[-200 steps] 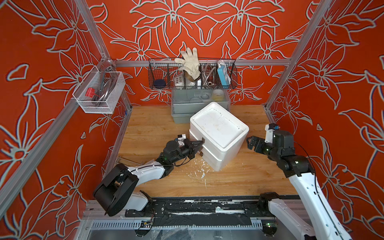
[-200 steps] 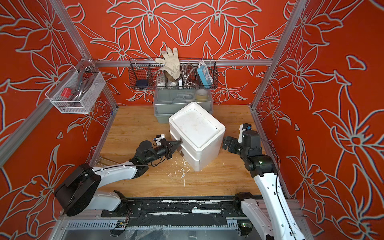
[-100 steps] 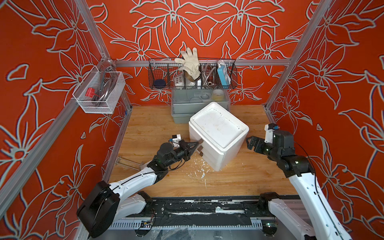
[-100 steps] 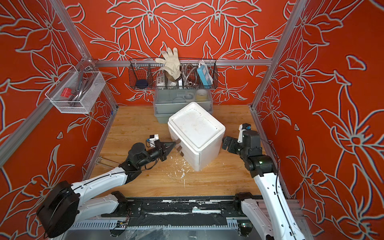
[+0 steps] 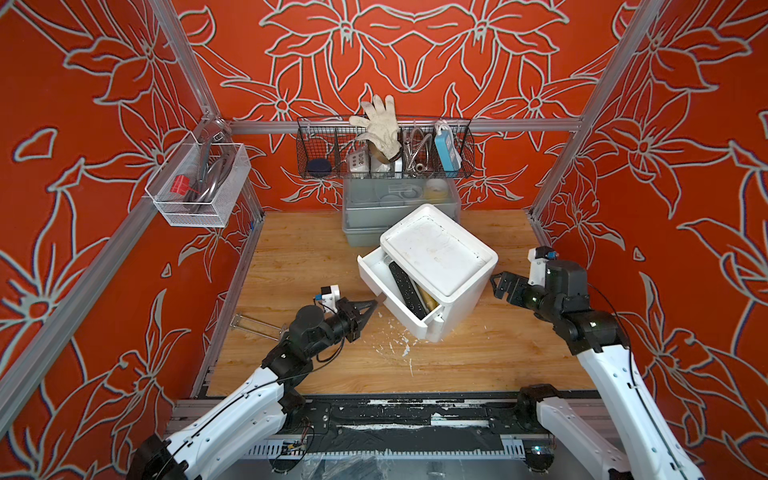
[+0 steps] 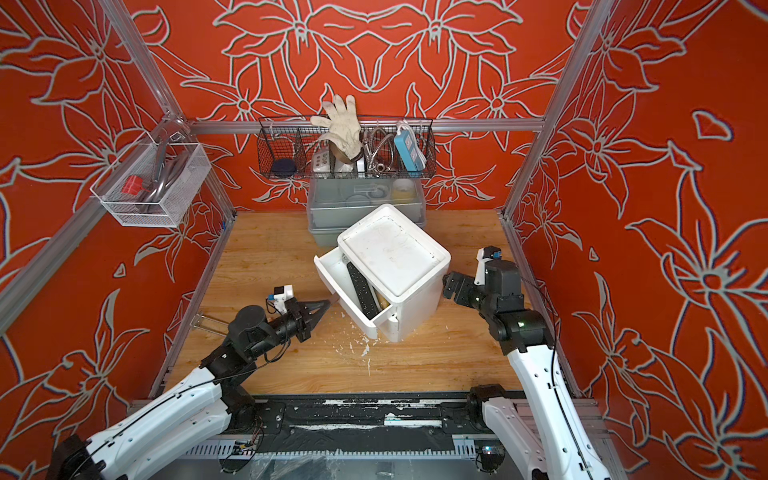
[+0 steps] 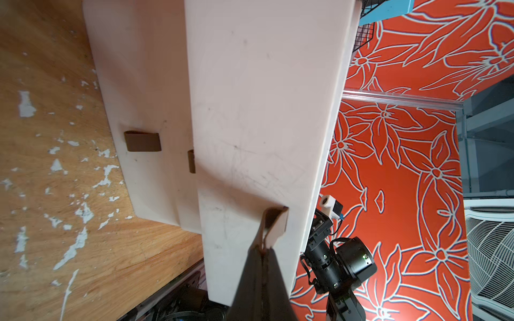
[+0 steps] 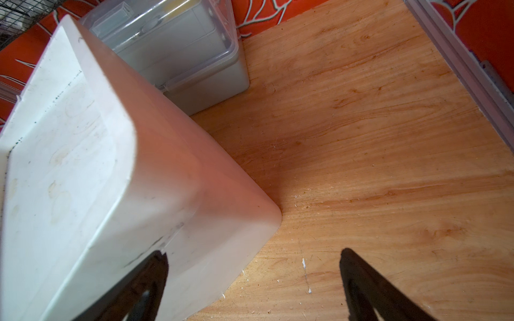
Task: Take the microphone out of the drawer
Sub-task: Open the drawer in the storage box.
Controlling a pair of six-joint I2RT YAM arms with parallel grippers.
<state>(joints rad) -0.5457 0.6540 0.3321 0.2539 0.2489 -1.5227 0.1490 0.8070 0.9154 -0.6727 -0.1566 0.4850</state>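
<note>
- Clamping the brown tab handle (image 7: 275,222) of the top drawer (image 5: 370,274), my left gripper (image 5: 375,302) has its jaws pressed together on it, centre of a top view.
- Lying in that open drawer of the white plastic cabinet (image 5: 440,257) is what I take for the microphone (image 5: 405,286), a black stick with a grey mesh head. Its long axis runs upper left to lower right, parallel to the drawer front.
- It sits just up and right of my left gripper.
- My right gripper (image 5: 498,286), jaws wide apart and empty, waits at the cabinet's right side, with the cabinet body between it and the microphone.
- Left is nearer but occupied, so the reach from above likely falls to the right.
</note>
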